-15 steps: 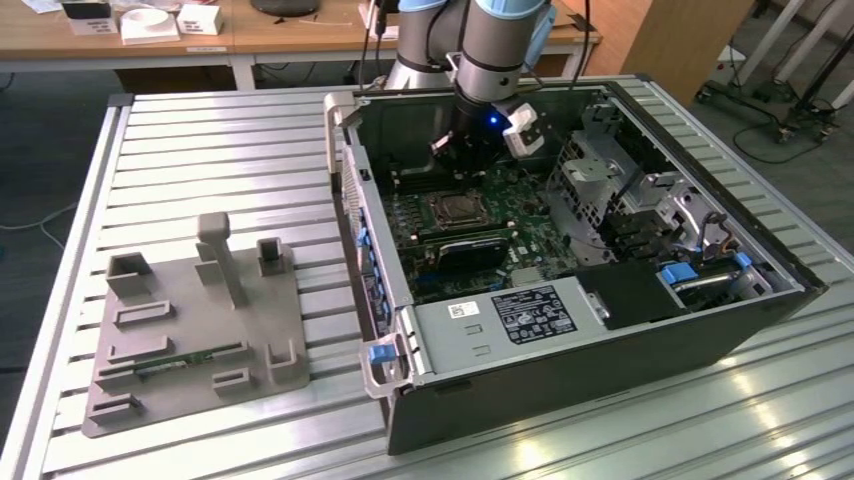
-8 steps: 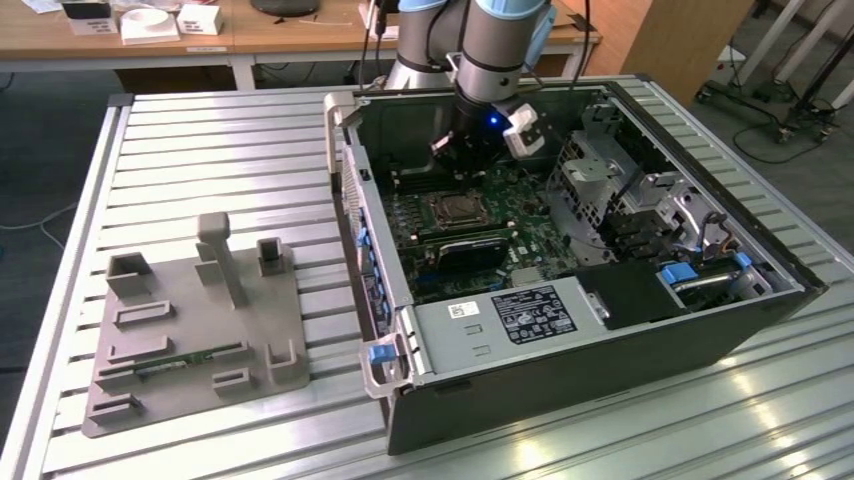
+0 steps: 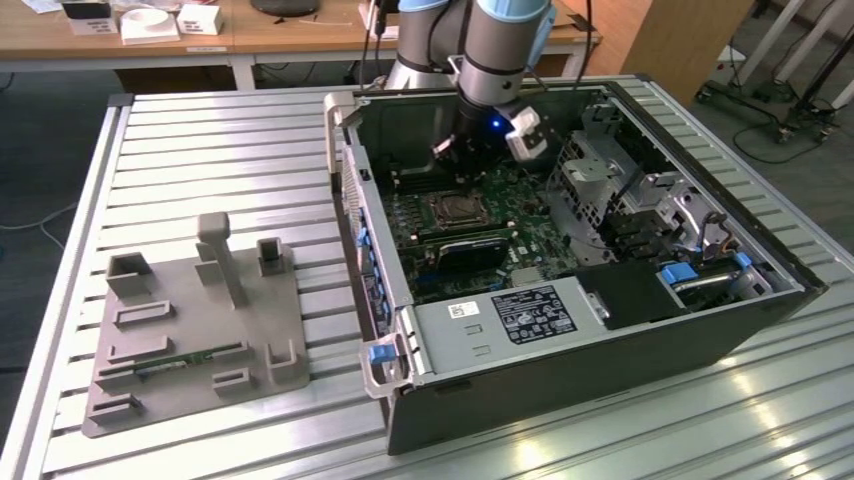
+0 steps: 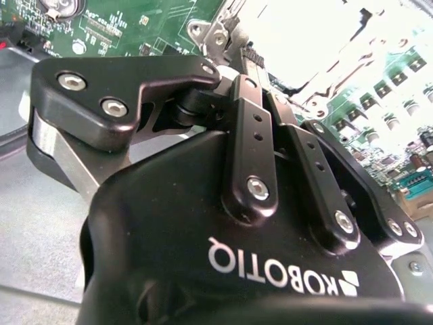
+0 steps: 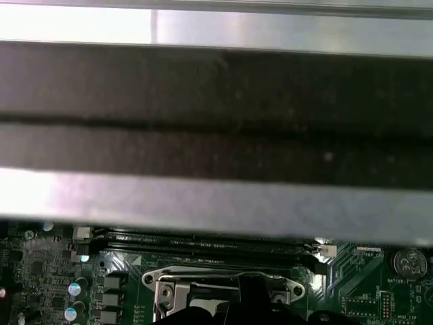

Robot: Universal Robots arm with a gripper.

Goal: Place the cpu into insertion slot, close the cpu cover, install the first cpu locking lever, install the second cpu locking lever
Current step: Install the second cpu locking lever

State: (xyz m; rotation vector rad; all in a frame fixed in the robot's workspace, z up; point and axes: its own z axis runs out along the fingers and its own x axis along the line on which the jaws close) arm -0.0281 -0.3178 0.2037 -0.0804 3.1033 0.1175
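The arm has its tool [image 3: 470, 150] down inside the open computer case [image 3: 694, 330], which lies on its side toward the exterior view's right edge of the slatted tabletop [image 3: 200, 140]. The tool hangs just above the socket [image 3: 458, 212] on the green motherboard [image 3: 534, 250]. In the second wrist view the black fingers [image 4: 252, 145] look drawn close together at their tips, right at the bright metal of the socket, but whether they pinch anything there I cannot tell.

The cpu cover [image 5: 223, 279] shows in the first wrist view as a silvery frame with screws at its corners, lying near the memory slots [image 5: 203, 242]. The cpu itself I cannot pick out for certain.

By my judgement, the chip would be light, stiff and slick on its metal top, and delicate underneath, so best held by its opposite edges and kept level. The cover is thin springy sheet metal on a hinge; push it at the free edge, not the window.
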